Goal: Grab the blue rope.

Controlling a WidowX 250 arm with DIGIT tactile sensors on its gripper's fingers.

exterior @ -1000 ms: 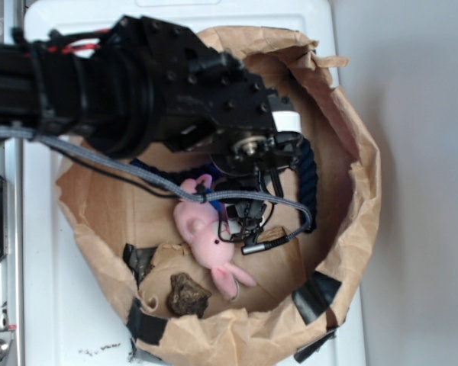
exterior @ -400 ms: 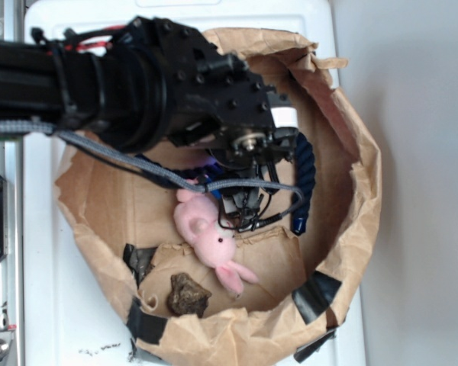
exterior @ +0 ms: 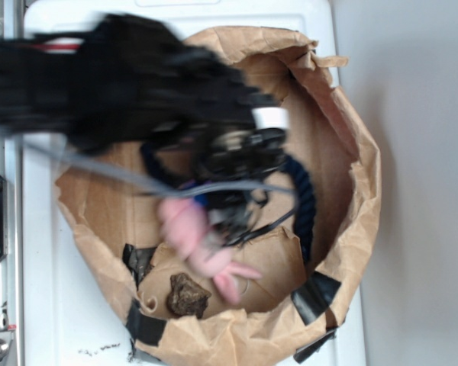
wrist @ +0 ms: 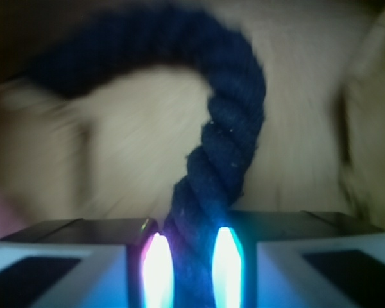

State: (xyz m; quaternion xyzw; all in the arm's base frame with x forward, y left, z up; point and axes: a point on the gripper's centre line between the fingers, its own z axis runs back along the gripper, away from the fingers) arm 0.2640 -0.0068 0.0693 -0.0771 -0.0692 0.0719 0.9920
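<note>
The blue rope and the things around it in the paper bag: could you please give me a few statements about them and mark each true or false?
1. The blue rope runs up from between the gripper fingers. True.
2. The rope is straight along its whole length. False: it bends over in an arc to the left in the wrist view.
3. The pink plush bunny lies inside the paper bag. True.
4. The bunny is clamped in the gripper. False: the rope is between the fingers.
5. The dark brown lump lies outside the bag. False: it sits inside, near the bunny.
</note>
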